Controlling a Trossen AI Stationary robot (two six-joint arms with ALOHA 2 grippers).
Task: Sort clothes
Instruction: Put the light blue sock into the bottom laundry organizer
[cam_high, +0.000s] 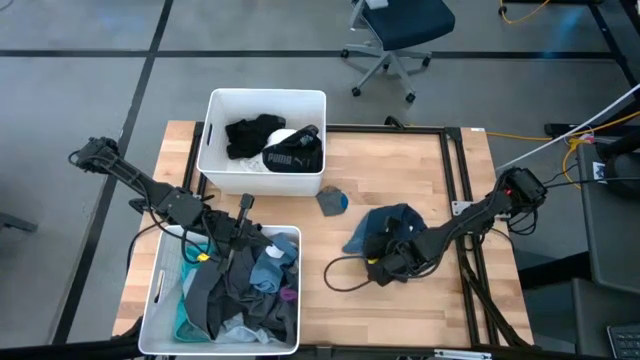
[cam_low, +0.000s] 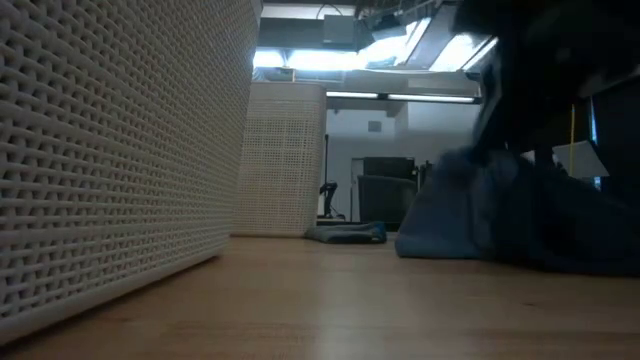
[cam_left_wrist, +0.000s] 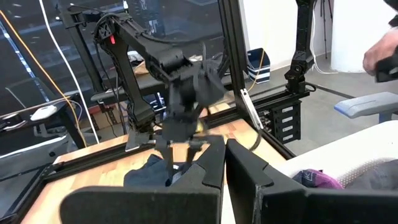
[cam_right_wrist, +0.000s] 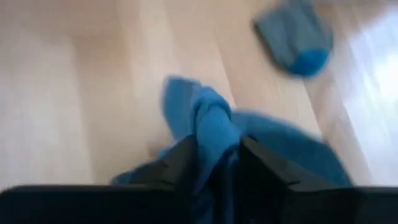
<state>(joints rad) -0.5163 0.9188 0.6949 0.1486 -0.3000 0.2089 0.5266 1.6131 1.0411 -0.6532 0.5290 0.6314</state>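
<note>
Blue garment (cam_right_wrist: 211, 130) bunched between the right pincer's (cam_right_wrist: 214, 165) part-open fingers, mid-bench, seemingly being released; left pincer (cam_high: 243, 215) hovers over the near bin (cam_high: 160, 290), grip unclear.

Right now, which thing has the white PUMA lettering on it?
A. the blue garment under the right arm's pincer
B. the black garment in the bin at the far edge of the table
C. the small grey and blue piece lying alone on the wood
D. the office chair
B: the black PUMA garment lies in the far white bin, its white letters showing in the high view.
</note>
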